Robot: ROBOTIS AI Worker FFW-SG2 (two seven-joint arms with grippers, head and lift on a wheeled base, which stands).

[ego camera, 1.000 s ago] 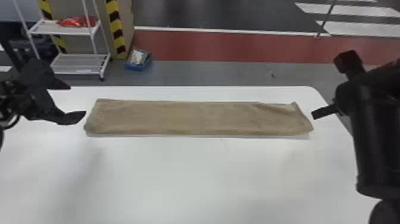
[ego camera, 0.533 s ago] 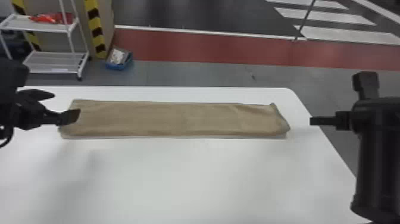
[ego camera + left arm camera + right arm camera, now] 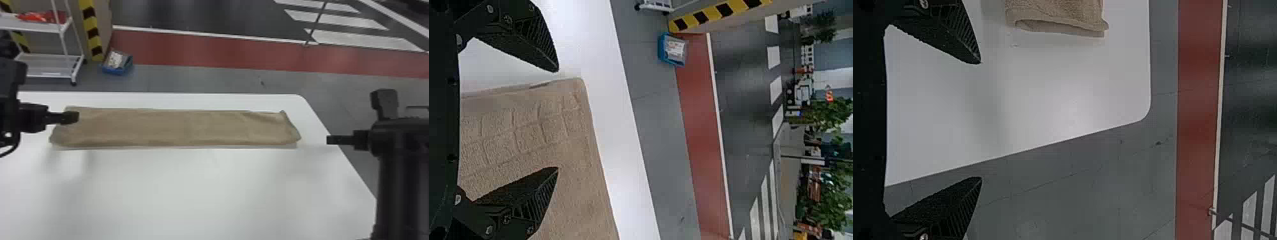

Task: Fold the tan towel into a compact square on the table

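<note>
Relative to the tan towel [image 3: 178,127], the left gripper [image 3: 557,119] has moved inward and now sits over the towel's left end, while the right gripper [image 3: 981,120] has drawn farther out from its right end. The towel lies flat on the white table [image 3: 207,191], near its far edge, folded into a long strip whose long axis runs left to right across the robot. The left arm is clearly nearer: its fingers are spread wide, one on each side of the strip's short left edge, pinching nothing; whether they touch the cloth I cannot tell. The right fingers are also spread and empty, apart from the cloth, by the table's right edge. Folding that left end toward the middle looks likely next.
</note>
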